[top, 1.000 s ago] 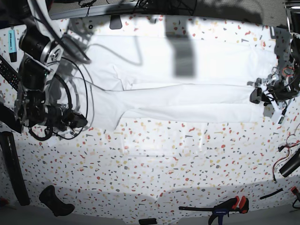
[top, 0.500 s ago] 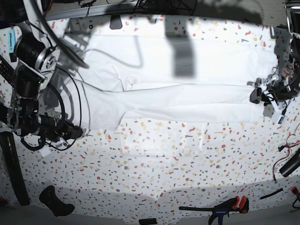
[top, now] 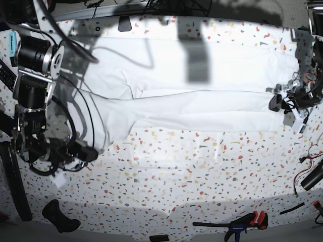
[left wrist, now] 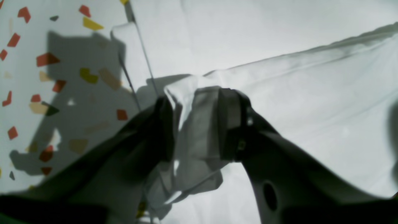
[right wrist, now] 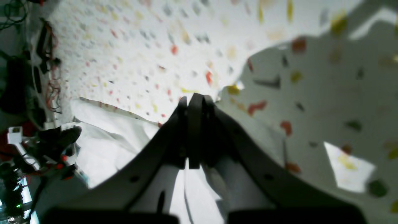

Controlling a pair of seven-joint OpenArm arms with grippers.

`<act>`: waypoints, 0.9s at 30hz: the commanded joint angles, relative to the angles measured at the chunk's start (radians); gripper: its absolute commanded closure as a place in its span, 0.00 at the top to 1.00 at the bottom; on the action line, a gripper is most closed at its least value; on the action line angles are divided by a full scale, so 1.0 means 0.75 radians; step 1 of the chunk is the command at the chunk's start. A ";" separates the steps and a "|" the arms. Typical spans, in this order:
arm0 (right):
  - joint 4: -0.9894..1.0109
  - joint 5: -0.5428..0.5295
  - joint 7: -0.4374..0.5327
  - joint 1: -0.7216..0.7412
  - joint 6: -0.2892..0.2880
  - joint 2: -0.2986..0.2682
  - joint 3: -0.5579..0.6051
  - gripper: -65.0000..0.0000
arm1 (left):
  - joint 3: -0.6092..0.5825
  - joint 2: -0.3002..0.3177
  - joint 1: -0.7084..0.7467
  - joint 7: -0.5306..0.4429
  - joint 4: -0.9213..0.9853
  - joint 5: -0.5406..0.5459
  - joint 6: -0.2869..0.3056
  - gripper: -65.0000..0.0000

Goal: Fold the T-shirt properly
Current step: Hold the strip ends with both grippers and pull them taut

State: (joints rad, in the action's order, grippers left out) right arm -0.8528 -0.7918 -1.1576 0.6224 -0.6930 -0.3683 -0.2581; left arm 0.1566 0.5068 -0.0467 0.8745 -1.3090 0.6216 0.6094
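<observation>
The right hand sits at the left of the base view, low over the speckled table and at the near left corner of the T-shirt; in its wrist view the fingers are pressed together on the edge of the cloth, and the white cloth runs up to their tips, pinched in them. The T-shirt is spread lengthwise across the far half of the table, reaching from the right arm at the left almost to the right edge. One long fold appears to be in place: a near strip of cloth lies doubled over the body, with a straight edge running left to right through the middle. The garment is a long band, not a compact stack, so the task is judged to be partway done; the crosswise folds remain. At the right end, the left hand is clamped on a bunched corner of the T-shirt; its wrist view shows crumpled cloth pinched between two dark fingers. Dark cables from the right arm trail across the far left part of the cloth and could drag on it. A black-and-red clamp lies at the near right edge, and a black object at the near left, both well apart from the T-shirt.
</observation>
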 commanded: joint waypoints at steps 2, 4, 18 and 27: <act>-0.109 -0.037 0.012 0.004 -0.007 -0.018 -0.002 0.00 | 0.012 0.027 -0.023 -0.022 -0.021 0.020 0.004 0.34; -0.213 -0.037 0.013 -0.060 -0.007 -0.018 -0.002 0.00 | 0.012 0.027 -0.024 -0.022 -0.021 0.020 0.004 0.34; -1.222 -0.096 0.013 -0.700 -0.007 -0.018 -0.006 0.00 | 0.012 0.027 -0.027 -0.078 -0.021 0.020 0.004 0.33; -1.537 -0.095 0.017 -1.090 -0.007 -0.018 -0.006 0.00 | 0.012 0.027 -0.026 -0.077 -0.021 0.020 0.004 0.33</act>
State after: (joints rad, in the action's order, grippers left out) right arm -1.9884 -0.8440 -1.1622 -0.2047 -0.6918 -0.3725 -0.2565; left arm 0.1574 0.5068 -0.0517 0.8368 -1.3090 0.6209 0.6098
